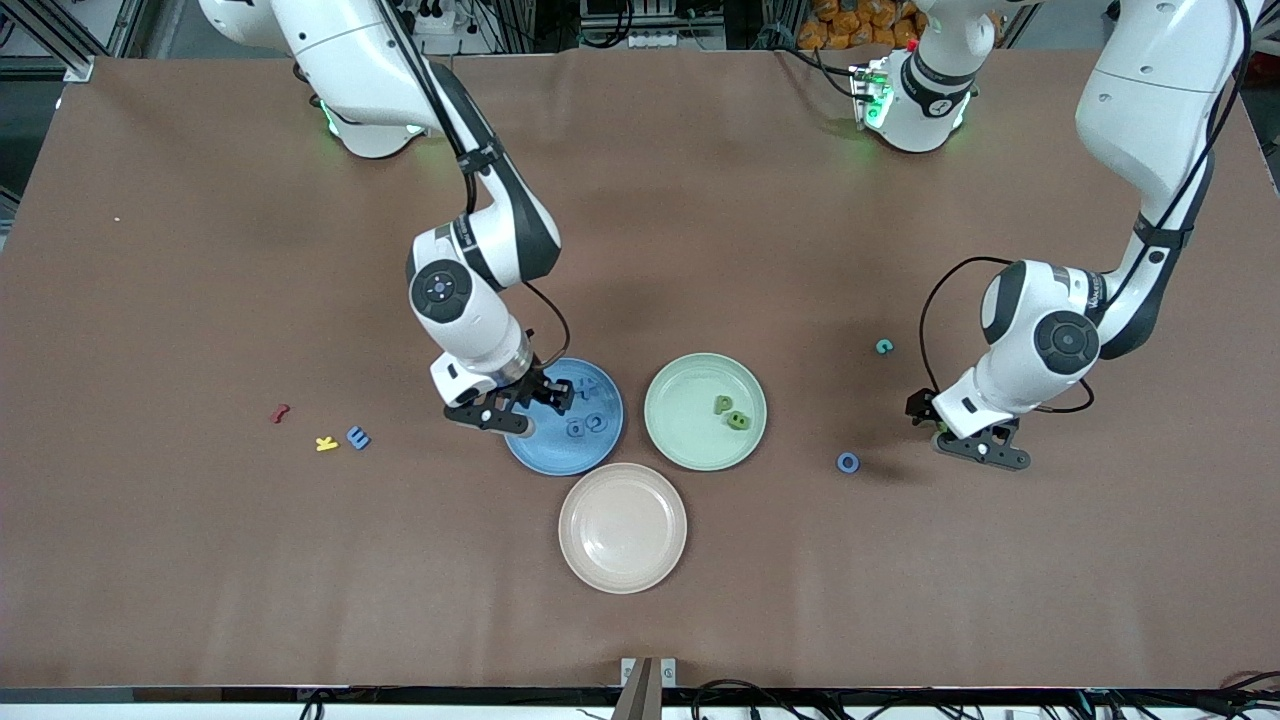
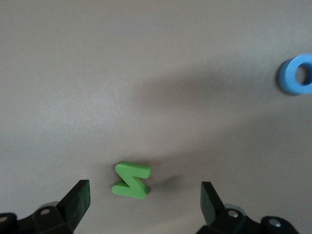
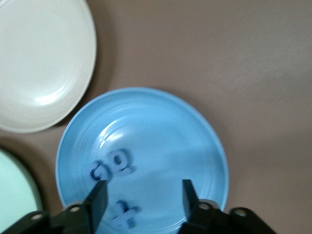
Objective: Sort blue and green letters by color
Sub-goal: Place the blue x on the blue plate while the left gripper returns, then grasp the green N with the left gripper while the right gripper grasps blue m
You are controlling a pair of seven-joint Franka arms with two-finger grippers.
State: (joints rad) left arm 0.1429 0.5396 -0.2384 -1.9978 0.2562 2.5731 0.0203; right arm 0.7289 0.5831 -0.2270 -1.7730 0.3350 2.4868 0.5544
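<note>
Blue foam letters (image 3: 113, 165) lie in the glossy blue plate (image 1: 610, 440) under the right gripper (image 3: 144, 195), fingers apart after release, while the left gripper (image 2: 146, 197), spread wide, next must close on the green Z-shaped letter (image 2: 130, 180).

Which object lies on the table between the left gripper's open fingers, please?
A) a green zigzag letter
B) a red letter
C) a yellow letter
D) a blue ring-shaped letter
A: the left wrist view shows the green zigzag letter on the bare table between the open fingers of the left gripper; the blue ring-shaped letter lies apart from them.
</note>
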